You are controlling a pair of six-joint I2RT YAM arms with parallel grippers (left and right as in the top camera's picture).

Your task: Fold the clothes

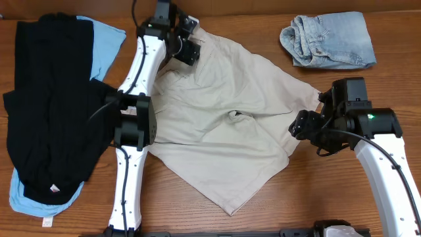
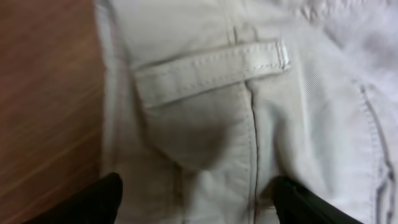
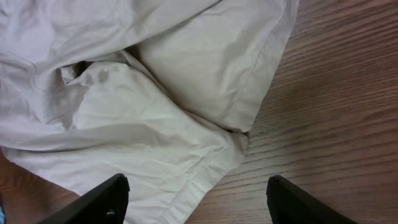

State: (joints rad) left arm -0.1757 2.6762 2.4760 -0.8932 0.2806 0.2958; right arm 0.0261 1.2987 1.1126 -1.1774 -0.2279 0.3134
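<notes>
The beige shorts (image 1: 223,131) lie spread open in the middle of the table (image 1: 263,210), waistband towards the left and the legs fanned out towards the right and near right, with loose creases around the crotch. The cloth is not yet folded.

The left gripper (image 1: 187,49) hangs over the far left corner of the shorts, at the waistband. In the left wrist view its two dark fingers (image 2: 102,199) stand wide apart, with a belt loop (image 2: 211,68) and a lengthwise seam lying on the cloth just ahead of them. Nothing is gripped; whether the tips touch the cloth cannot be told. Bare wood shows along the left side of that view.

The right gripper (image 1: 302,125) sits at the right edge of the shorts, well above a leg opening. In the right wrist view its fingers (image 3: 93,202) are also spread wide and hold nothing. Ahead of them, a stitched hem (image 3: 261,81) runs down to a corner of cloth resting on the wood, and a small darker mark shows on the fabric near a fold.

At the left end of the table, black garments (image 1: 52,112) lie in a long pile on top of a sky-blue garment (image 1: 105,46), which sticks out at both ends. A folded denim piece (image 1: 329,41) rests at the far right, a little apart from the shorts
</notes>
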